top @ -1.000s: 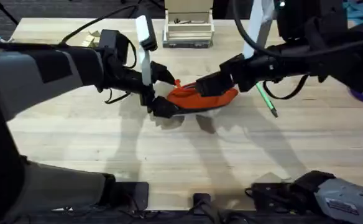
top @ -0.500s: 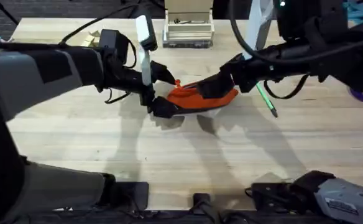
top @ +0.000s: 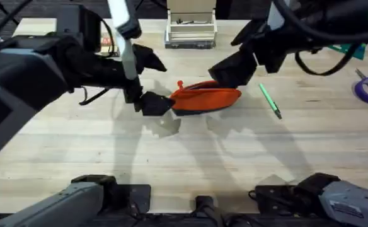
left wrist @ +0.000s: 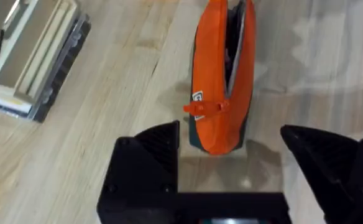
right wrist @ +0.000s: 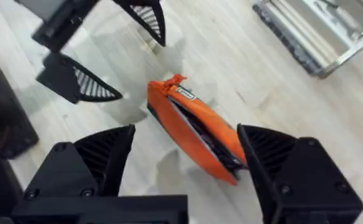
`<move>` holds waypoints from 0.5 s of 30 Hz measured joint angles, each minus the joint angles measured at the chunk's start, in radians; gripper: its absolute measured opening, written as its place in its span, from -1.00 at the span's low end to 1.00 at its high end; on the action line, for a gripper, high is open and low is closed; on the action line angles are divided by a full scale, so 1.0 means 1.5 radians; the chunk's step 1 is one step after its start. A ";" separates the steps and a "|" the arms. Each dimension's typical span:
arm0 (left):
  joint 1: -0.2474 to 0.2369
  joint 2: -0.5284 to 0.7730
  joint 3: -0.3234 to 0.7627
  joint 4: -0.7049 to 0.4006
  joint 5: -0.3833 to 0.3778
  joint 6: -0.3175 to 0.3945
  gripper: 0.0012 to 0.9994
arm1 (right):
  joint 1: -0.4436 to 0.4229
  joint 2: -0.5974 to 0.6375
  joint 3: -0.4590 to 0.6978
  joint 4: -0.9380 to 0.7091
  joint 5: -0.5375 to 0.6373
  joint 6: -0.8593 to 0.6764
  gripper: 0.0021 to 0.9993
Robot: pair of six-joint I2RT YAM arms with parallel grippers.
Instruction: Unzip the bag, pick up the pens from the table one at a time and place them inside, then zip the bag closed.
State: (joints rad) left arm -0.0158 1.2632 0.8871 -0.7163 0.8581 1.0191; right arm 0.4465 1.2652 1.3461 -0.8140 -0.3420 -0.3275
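Both arms have lifted and drawn back from the pouch since a second ago, when each claw was down at one end of it; the pouch itself still stands upright. Item: orange pencil pouch (top: 206,99), standing on the table (top: 190,164) at centre, zipper along its top parted, with a dark slot showing between the fabric lips in both wrist views; orange pull tab (left wrist: 204,107) at the end nearest the left claw. Unzipping appears done or nearly so. Item: green pen (top: 270,101), on the table just beside the pouch's right end, not yet picked up; no pen visible inside the slot. Item: left claw (top: 147,83), jaws spread, empty, hovering at the pouch's left end. Item: right claw (top: 228,69), jaws spread, empty, above the right end. Outstanding, by estimate: all pen loading, then closing the zipper.
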 joint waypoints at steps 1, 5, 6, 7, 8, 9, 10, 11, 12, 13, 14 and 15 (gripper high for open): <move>0.005 -0.006 0.000 -0.010 -0.003 0.000 0.99 | 0.000 0.000 0.004 -0.004 0.002 -0.020 0.99; 0.018 -0.022 0.000 -0.039 -0.009 0.000 0.99 | 0.000 0.000 0.006 -0.015 0.005 -0.129 0.99; 0.019 -0.023 0.000 -0.044 -0.010 0.000 0.99 | 0.000 0.000 0.006 -0.015 0.006 -0.168 0.99; 0.020 -0.024 0.000 -0.047 -0.010 0.000 0.99 | 0.000 0.000 0.006 -0.015 0.006 -0.200 0.99; 0.020 -0.024 0.000 -0.048 -0.010 0.000 0.99 | 0.000 0.000 0.006 -0.015 0.007 -0.244 0.99; 0.020 -0.024 0.000 -0.050 -0.011 0.000 0.99 | 0.000 0.000 0.006 -0.015 0.008 -0.281 0.99; 0.020 -0.024 0.000 -0.050 -0.011 0.000 0.99 | 0.000 0.000 0.006 -0.015 0.008 -0.314 0.99; 0.020 -0.024 0.000 -0.050 -0.011 0.000 0.99 | 0.000 0.000 0.006 -0.015 0.009 -0.345 0.99; 0.020 -0.024 0.000 -0.050 -0.011 0.000 0.99 | 0.000 0.000 0.006 -0.015 0.009 -0.373 0.99; 0.020 -0.024 0.000 -0.050 -0.011 0.000 0.99 | 0.000 0.000 0.006 -0.015 0.009 -0.396 1.00; 0.020 -0.024 0.000 -0.050 -0.011 0.000 0.99 | 0.000 0.000 0.006 -0.015 0.009 -0.413 1.00; 0.020 -0.024 0.000 -0.050 -0.011 0.000 0.99 | 0.000 0.000 0.006 -0.015 0.009 -0.428 1.00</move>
State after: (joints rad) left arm 0.0139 1.2274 0.8871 -0.7913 0.8410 1.0191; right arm 0.4465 1.2653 1.3556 -0.8371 -0.3289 -0.9698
